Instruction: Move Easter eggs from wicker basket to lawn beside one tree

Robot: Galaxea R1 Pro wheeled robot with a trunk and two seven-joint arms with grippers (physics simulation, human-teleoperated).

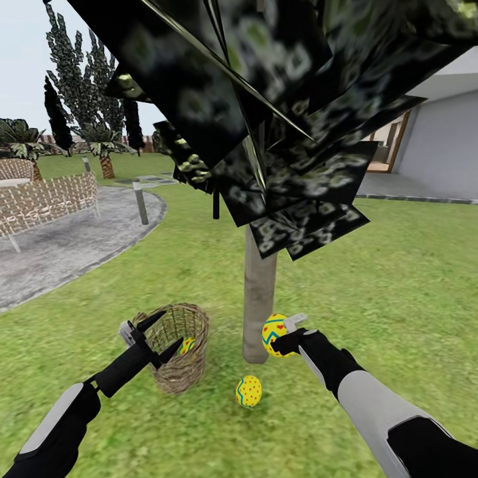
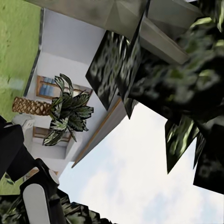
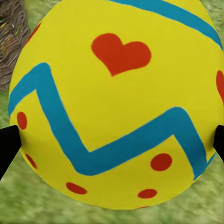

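We held one Easter egg point(image 1: 275, 334) clamped in the right gripper point(image 1: 287, 338), low beside the tree point(image 1: 259, 302) trunk, presumably to set it by the egg on the lawn point(image 1: 248, 391). The left gripper point(image 1: 154, 337) hovered clear of the wicker basket point(image 1: 174, 355), fingers apart; the last egg point(image 1: 187, 345) was still inside.

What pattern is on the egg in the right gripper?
Yellow egg with blue zigzag, red heart and dots; clearest in right wrist view.
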